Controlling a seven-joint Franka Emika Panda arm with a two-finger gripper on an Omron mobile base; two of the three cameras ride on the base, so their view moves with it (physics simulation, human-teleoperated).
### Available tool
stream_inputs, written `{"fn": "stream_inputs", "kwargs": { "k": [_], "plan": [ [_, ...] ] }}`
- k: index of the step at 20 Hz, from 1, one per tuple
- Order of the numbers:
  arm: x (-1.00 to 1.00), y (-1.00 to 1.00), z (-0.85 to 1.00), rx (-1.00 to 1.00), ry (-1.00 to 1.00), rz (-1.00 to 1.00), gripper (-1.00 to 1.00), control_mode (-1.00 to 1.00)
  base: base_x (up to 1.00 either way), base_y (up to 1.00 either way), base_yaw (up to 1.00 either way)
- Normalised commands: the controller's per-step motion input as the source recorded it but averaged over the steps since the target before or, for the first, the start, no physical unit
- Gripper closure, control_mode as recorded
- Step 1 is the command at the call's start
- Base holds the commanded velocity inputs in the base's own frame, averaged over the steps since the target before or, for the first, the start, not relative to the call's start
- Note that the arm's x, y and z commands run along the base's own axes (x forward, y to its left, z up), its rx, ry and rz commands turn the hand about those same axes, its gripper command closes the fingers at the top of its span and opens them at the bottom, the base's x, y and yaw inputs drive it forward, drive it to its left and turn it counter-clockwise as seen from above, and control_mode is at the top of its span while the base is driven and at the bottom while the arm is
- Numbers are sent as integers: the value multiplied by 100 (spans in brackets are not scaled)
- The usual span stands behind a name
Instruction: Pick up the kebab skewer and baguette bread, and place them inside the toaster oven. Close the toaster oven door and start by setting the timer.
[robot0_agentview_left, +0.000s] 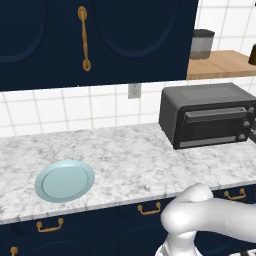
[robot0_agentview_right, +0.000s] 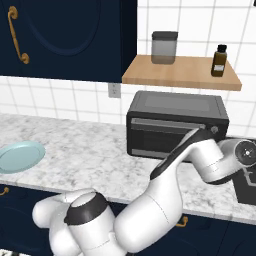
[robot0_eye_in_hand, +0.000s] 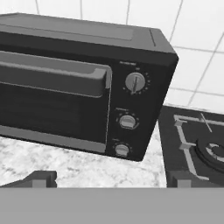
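One toaster oven (robot0_eye_in_hand: 83, 83) stands on the marble desk (robot0_agentview_left: 125, 160) against the tiled wall, its door (robot0_eye_in_hand: 50, 100) shut, three knobs (robot0_eye_in_hand: 134, 82) at right. One pale blue plate (robot0_agentview_left: 64, 180) lies well apart. The pincer (robot0_eye_in_hand: 109, 178) is spread wide, holding nothing, its fingertips (robot0_eye_in_hand: 39, 178) cut off.

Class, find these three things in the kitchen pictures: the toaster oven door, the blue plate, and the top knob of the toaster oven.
toaster oven door (robot0_eye_in_hand: 52, 105): hand view, on the glass pane.
blue plate (robot0_agentview_left: 64, 180): left base view, on its flat middle.
top knob (robot0_eye_in_hand: 134, 82): hand view, on the dial's face.
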Motion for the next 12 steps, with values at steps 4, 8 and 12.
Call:
{"fn": "stream_inputs", "kwargs": {
  "k": [4,8,12],
  "plan": [
    [3,0,0,0,0,-34,-100,-100,0,0,0],
    [10,0,0,0,0,-37,-100,-100,0,0,0],
    [0,0,-10,0,0,-27,-100,-100,0,0,0]
  ]
}}
